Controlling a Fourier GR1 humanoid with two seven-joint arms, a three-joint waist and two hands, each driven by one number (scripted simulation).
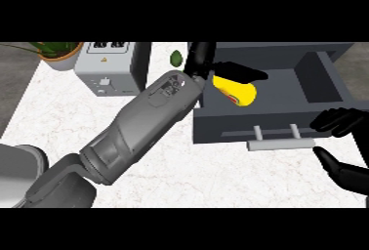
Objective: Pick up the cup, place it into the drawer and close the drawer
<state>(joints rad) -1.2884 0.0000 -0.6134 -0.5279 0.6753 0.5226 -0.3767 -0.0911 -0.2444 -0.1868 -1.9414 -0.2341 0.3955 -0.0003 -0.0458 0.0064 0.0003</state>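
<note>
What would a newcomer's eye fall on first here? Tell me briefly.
The bright yellow cup, lying below the left hand in the open grey drawer at upper right, stands out first. Next comes the big grey forearm crossing the white counter diagonally from lower left. The black right hand shows at the right edge, near the drawer's handle.

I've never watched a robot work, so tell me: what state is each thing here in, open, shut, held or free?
Dark grey box-shaped drawer: pulled open.
Yellow rounded cup: free, lying in the drawer.
Left robot hand: open, holding nothing, just above the cup.
Right robot hand: open, holding nothing, beside the drawer's pale bar handle.
</note>
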